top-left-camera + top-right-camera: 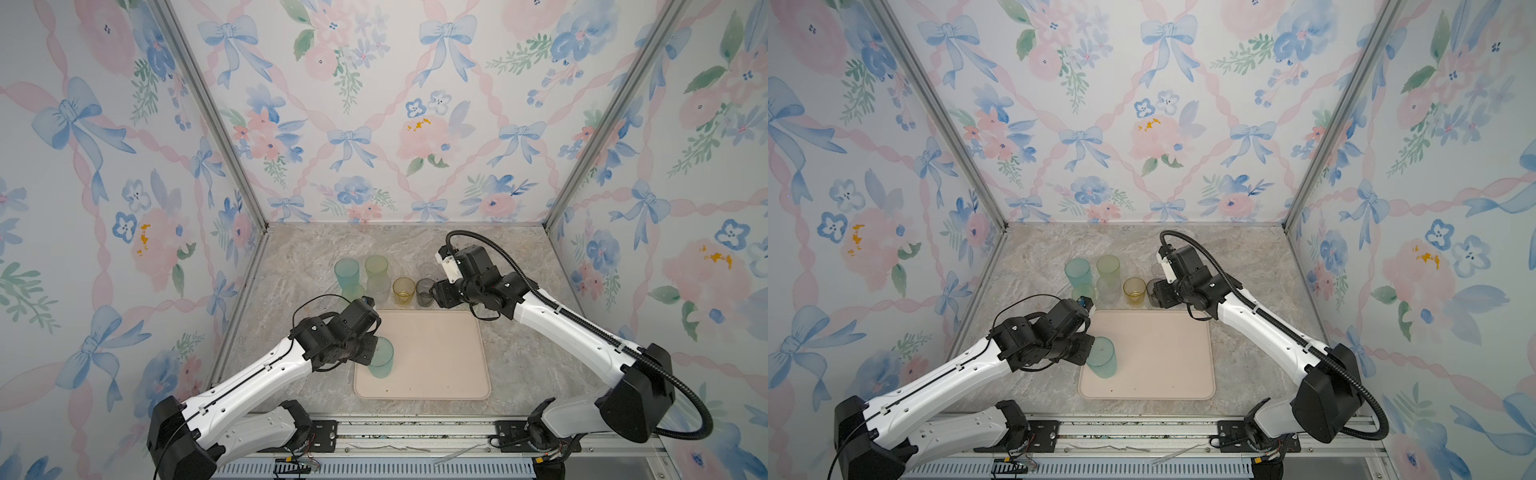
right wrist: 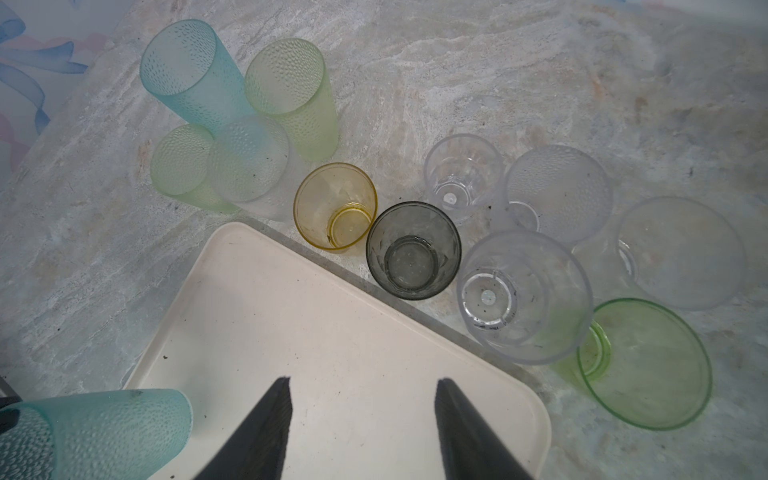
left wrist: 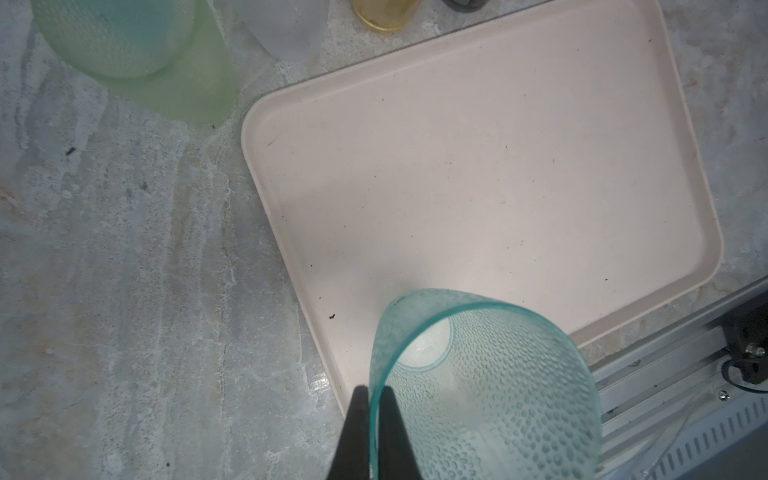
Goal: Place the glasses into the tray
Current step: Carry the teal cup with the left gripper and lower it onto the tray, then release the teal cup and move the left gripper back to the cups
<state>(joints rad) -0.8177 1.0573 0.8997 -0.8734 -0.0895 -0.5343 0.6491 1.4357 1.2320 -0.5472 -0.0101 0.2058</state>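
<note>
Over the flat cream-beige tray's [image 1: 436, 365] near-left corner, left gripper [image 3: 374, 390] pinches a tall teal translucent tumbler's [image 1: 381, 361] rim, body roughly upright; right gripper [image 2: 363, 380] wide, empty.

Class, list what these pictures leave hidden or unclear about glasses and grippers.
Both top views: the right arm's black wrist hides the right gripper and most clear plastic tumblers.
Left wrist view: edge cuts off the tall teal dimpled tumbler in the left gripper; contact with the cream tray unclear.
</note>
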